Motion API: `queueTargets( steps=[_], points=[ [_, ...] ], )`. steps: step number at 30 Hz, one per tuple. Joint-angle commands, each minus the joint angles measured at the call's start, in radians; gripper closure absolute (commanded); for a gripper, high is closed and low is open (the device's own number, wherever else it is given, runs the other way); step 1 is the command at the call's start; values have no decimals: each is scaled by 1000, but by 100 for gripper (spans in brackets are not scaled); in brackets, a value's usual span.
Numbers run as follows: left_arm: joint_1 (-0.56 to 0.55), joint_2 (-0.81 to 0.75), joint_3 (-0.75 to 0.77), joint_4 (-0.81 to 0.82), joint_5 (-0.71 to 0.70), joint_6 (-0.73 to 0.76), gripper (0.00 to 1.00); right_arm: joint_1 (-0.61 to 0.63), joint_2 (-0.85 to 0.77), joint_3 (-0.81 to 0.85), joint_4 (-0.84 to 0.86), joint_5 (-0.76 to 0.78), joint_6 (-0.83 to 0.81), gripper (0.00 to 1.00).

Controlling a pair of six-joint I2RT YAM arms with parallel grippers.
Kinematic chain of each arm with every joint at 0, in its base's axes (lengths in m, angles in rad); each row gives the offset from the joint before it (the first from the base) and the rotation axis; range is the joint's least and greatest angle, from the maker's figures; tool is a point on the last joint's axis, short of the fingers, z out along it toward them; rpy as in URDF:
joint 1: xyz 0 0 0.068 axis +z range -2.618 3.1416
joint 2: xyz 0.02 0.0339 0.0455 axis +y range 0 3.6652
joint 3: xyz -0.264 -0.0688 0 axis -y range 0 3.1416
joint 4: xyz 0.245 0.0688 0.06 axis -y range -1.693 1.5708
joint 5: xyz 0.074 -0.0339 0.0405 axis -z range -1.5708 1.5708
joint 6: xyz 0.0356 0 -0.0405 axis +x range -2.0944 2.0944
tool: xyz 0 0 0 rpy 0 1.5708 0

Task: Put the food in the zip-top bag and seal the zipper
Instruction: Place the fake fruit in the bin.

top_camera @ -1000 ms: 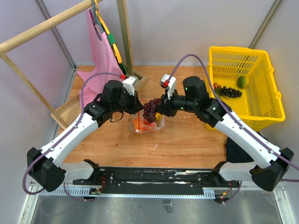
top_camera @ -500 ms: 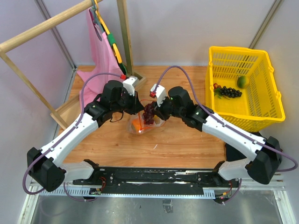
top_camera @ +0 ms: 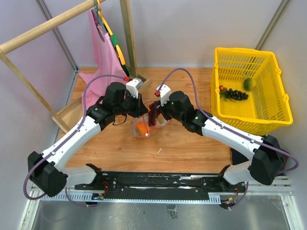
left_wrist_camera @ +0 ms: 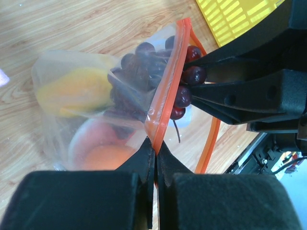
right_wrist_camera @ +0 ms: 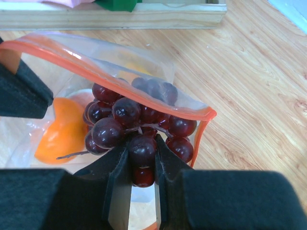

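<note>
**Bagging the grapes, seen from the near table edge.** Both arms reach forward and meet at mid-table (top_camera: 192,143), where the zip-top bag (top_camera: 144,130) sits between them.

- **Left gripper** (left_wrist_camera: 154,148): jaws narrowed to a pinch on one lip of the orange-red zipper (left_wrist_camera: 168,81), holding the mouth apart.
- **Right gripper** (right_wrist_camera: 142,158): clamped on the dark grape bunch (right_wrist_camera: 127,122), which it brings in from the opposite side. The bunch lies directly ahead of this gripper's fingertips, between the two zipper lips. Its farther grapes show through the clear film, and its nearer ones are outside the lip.
- **Bag contents:** a mango (left_wrist_camera: 72,91) and a persimmon (left_wrist_camera: 103,155) lie deeper in the bag.
- **Next move, as a judgement:** the bunch is about to be let go where it is, at the bag's mouth. The fruit already inside leaves little room, and the slack lip beside the right fingers may snag.
- **Far side:** at far right, well apart, a yellow basket (top_camera: 283,103) holds a second grape bunch (top_camera: 234,94) and a lime (top_camera: 248,84). At far left, a pink cloth (top_camera: 103,52) hangs from a wooden rack (top_camera: 48,28).
</note>
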Motion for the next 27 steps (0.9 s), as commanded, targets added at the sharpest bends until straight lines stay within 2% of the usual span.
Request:
queueTargets(
  steps=[1,6,14,19,27],
  points=[
    [6,-12,-3,40,31,-6,100,26,-1,-19,140,27,64,99],
    [6,-15,-4,44,42,-9,100,43,58,7,124,35,99,81],
    [6,-23,-7,44,32,-12,100,43,74,11,92,101,134,46],
    [6,-25,-6,44,24,-15,100,44,25,21,52,69,128,40],
    [9,-25,-6,43,15,-18,100,45,-103,29,-81,86,137,39]
  ],
)
